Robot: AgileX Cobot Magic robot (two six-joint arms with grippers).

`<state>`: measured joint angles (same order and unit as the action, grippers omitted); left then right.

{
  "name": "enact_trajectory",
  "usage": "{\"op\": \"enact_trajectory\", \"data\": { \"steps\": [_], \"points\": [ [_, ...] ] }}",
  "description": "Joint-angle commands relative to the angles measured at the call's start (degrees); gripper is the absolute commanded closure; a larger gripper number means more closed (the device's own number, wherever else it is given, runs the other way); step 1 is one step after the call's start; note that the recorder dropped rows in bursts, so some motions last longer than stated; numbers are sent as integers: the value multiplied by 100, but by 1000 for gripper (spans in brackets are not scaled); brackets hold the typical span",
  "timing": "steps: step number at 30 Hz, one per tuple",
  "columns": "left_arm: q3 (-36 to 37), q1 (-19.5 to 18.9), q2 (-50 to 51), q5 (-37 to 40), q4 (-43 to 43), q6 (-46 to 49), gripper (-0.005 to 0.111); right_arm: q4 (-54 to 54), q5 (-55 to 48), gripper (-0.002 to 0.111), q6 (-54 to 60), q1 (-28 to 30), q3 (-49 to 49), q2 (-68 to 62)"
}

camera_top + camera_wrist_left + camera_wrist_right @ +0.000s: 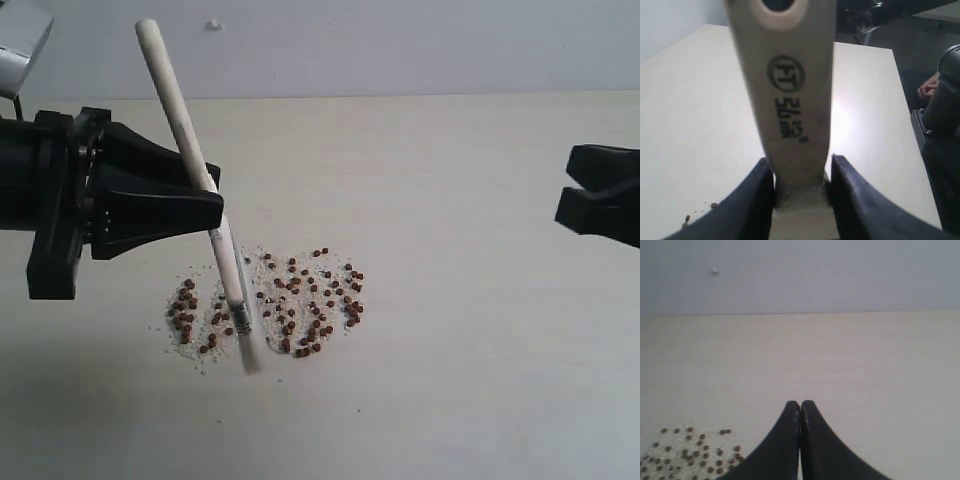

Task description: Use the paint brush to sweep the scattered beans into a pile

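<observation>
The reddish-brown beans (300,300) lie scattered among white crumbs at the table's middle, in a left clump and a larger right clump. The paint brush (190,160) stands tilted, seen edge-on, its handle end up and left, its bristle tip (247,355) down between the two clumps. My left gripper (205,195) is shut on the brush's white handle (790,100), which fills the left wrist view. A few beans (714,205) show past its finger. My right gripper (575,195) hovers shut and empty at the right, far from the beans (690,452), its tips (800,407) pressed together.
The pale table (460,380) extends around the beans on all sides, with a grey wall behind. In the left wrist view the table's far edge, dark equipment (945,115) and a person's hand (929,89) lie beyond it.
</observation>
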<state>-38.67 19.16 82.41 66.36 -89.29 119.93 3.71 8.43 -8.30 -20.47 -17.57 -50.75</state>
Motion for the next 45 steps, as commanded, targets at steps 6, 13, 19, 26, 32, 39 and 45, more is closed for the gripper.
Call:
{"op": "enact_trajectory", "data": {
  "steps": [6,13,19,26,32,39,45],
  "points": [
    [-13,27,260,-325,-597,24,107,-462,439,87,49,-1224,-19,-190],
    [-13,27,260,-325,-541,24,107,-997,1819,68,-292,-2188,-53,-527],
    [-13,27,301,-373,-397,24,107,-1614,1890,62,-1468,-2516,-1322,-1925],
    [-13,27,301,-460,-347,24,107,-2722,1830,54,-2716,-2755,-2419,-3054],
    [-13,27,301,-460,-412,24,107,-3092,1763,53,-2675,-2755,-2662,-3123],
    [-177,27,734,-554,-432,24,107,-2952,1143,46,-2024,-2755,-2703,-3211],
    [-402,27,1119,-564,-353,24,107,-2882,626,46,-1970,-2755,-2889,-3276]
  ]
}}
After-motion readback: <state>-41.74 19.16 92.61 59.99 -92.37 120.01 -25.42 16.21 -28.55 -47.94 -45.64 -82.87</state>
